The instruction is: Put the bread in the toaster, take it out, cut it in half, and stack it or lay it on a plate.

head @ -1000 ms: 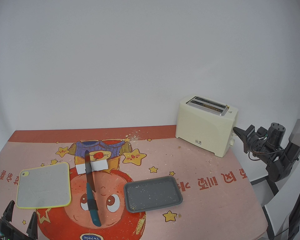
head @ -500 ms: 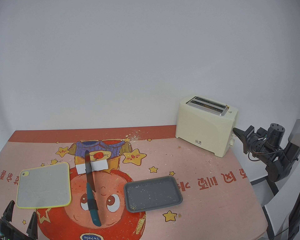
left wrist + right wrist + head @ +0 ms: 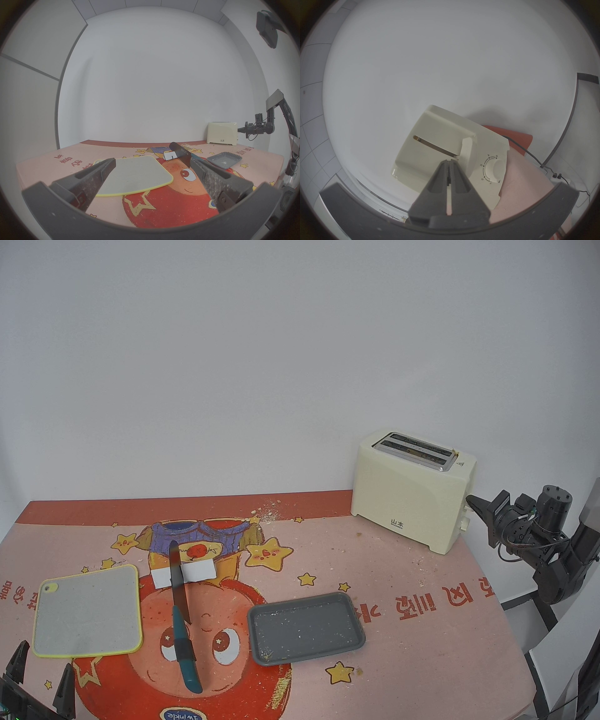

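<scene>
On the cartoon-printed table point(image 3: 406, 615) the cream toaster point(image 3: 409, 496) stood at the far right corner, its lever side turned outward, probably so that our right arm could reach it. The bread, we judged, sat down inside its slots, but we could not tell for sure. The cutting board point(image 3: 87, 610) lay at the near left, the grey plate point(image 3: 306, 629) in the middle, the knife point(image 3: 181, 615) between them with its blade on a white rest point(image 3: 199, 571). Our left gripper point(image 3: 153, 162) hung low near the board, fingers spread. Our right gripper point(image 3: 448, 164) pointed at the lever point(image 3: 467, 149), fingers pressed together, as we judged, for pushing
</scene>
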`<state>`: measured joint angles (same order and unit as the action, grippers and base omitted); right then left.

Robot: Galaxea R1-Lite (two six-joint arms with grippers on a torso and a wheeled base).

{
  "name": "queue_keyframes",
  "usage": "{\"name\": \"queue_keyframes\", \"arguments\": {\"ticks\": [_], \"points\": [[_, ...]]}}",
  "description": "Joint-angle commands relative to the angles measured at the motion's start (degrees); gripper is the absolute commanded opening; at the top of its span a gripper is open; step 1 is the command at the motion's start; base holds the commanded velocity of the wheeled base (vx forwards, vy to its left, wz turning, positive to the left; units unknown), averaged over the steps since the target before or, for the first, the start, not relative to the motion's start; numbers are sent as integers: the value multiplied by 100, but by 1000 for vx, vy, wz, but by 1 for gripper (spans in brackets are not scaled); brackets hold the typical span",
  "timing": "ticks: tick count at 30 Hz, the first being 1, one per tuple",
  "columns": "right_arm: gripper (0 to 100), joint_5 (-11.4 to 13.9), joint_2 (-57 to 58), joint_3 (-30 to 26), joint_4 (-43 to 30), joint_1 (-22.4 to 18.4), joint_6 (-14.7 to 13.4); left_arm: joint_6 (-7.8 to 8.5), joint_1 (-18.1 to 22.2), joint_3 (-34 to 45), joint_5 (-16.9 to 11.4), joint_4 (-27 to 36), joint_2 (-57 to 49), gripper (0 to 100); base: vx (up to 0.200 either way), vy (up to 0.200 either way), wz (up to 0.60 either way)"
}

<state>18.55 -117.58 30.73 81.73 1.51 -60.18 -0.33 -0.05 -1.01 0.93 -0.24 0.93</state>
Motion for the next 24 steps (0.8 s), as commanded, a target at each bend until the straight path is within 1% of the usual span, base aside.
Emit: {"name": "queue_keyframes", "arguments": {"ticks": [1,3,9,12,16,18,19,20,21,22,23,24], "points": [[0,8,139,-138,353,-37,7,-2,-4,101,4,-2,-66,100,0,0,0],[0,8,209,-234,476,-2,7,-2,-4,101,4,-2,-57,100,0,0,0],[0,8,455,-252,476,16,7,-2,-4,101,4,-11,-66,100,0,0,0],[0,8,754,-261,397,-11,7,-11,-4,101,4,-11,-57,100,0,0,0],[0,61,1387,-437,98,7,24,-11,-4,101,4,-2,-57,100,0,0,0],[0,61,1659,-437,-218,-2,165,-11,-4,101,4,-2,-57,100,0,0,0],[0,61,1870,-419,-552,-19,411,-11,-4,101,4,-11,-66,100,0,0,0],[0,52,2081,-428,-922,-54,842,-11,-4,101,4,-11,-57,100,0,0,0],[0,52,2257,-454,-1220,-81,1281,-11,-4,101,4,-2,-57,100,0,0,0],[0,52,2459,-489,-1607,-186,1844,-11,-4,101,4,-2,-57,100,0,0,0],[0,43,2661,-542,-1967,-336,2336,-11,-4,101,4,-11,-57,100,0,0,0],[0,34,2749,-568,-2161,-406,2573,-11,-4,101,4,-2,-57,100,0,0,0]]}}
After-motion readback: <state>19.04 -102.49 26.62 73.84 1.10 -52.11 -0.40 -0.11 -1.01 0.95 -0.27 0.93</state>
